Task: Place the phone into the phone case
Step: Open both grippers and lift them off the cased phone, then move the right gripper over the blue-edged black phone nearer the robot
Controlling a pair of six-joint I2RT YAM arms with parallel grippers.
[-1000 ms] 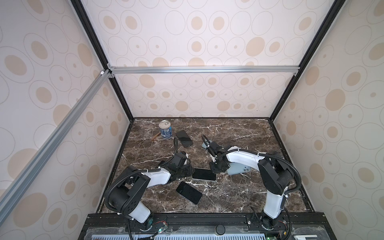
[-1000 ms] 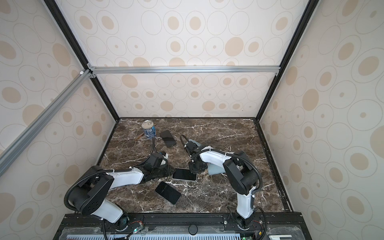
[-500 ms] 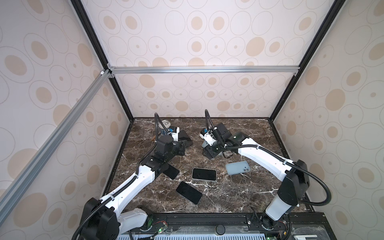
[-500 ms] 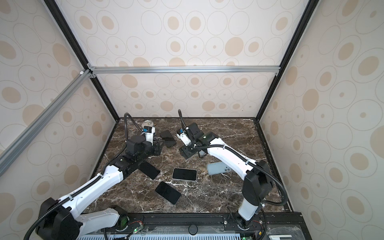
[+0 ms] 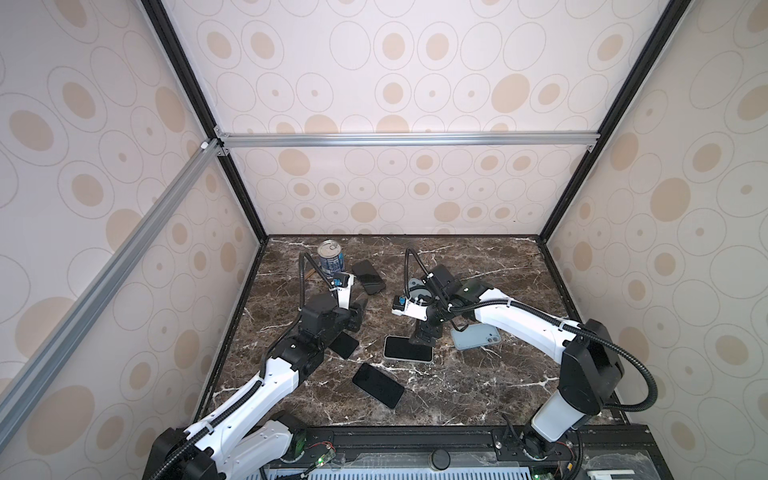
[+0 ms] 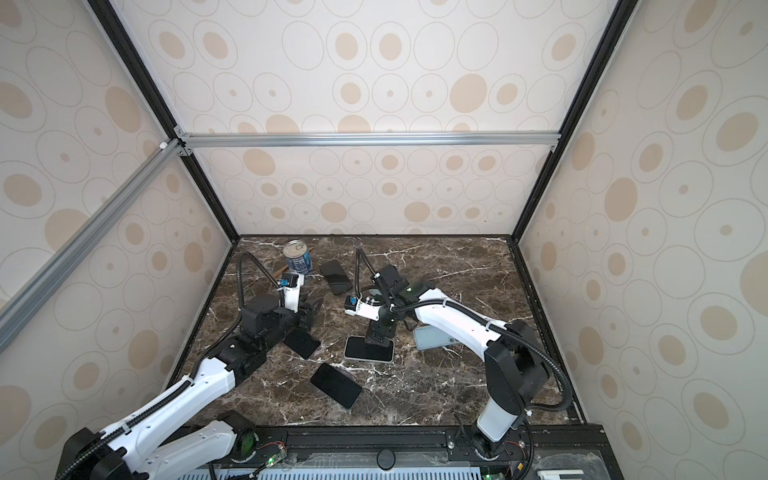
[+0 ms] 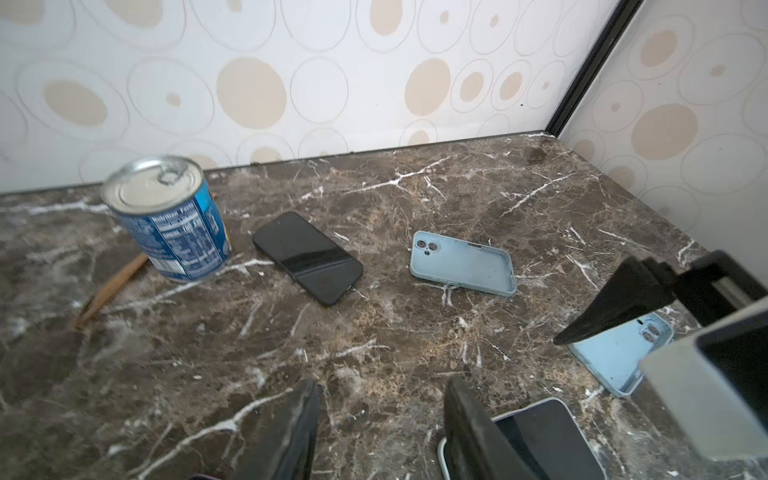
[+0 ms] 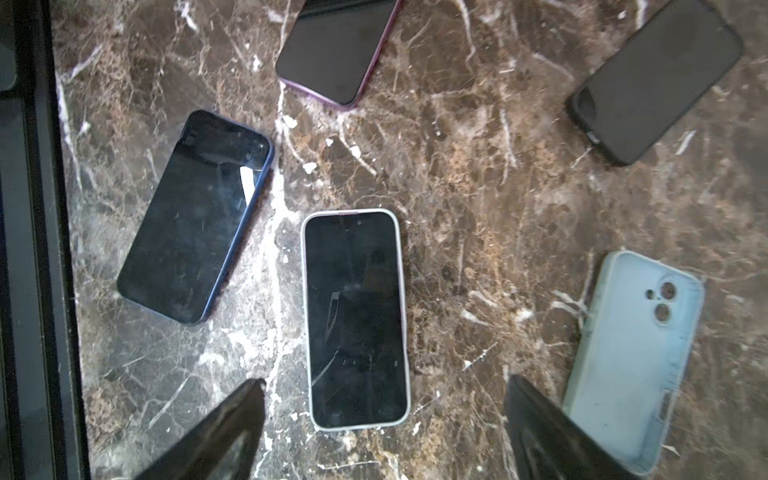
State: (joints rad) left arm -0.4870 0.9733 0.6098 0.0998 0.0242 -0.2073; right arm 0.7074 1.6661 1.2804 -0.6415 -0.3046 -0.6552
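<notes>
A phone with a pale rim (image 8: 355, 320) lies screen up on the marble in the middle (image 5: 407, 348) (image 6: 369, 349). My right gripper (image 8: 386, 384) hangs open just above its near end (image 5: 424, 336), with nothing between the fingers. An empty light blue phone case (image 8: 636, 353) lies beside it, to the right in both top views (image 5: 476, 336) (image 6: 432, 337). My left gripper (image 7: 380, 415) is open and empty over bare marble, left of the middle (image 5: 358, 315). Another light blue case (image 7: 461, 264) lies further back.
A blue can (image 5: 330, 257) stands at the back left with a wooden stick (image 7: 112, 286) beside it. A black phone (image 5: 368, 277) lies next to the can. A purple-rimmed phone (image 8: 336, 50) and a blue phone (image 5: 378, 385) lie toward the front.
Both arms rose from a low folded pose at the middle phone and reached out over the table. Both grippers opened, the right one widely, and it now hangs over the pale-rimmed phone.
</notes>
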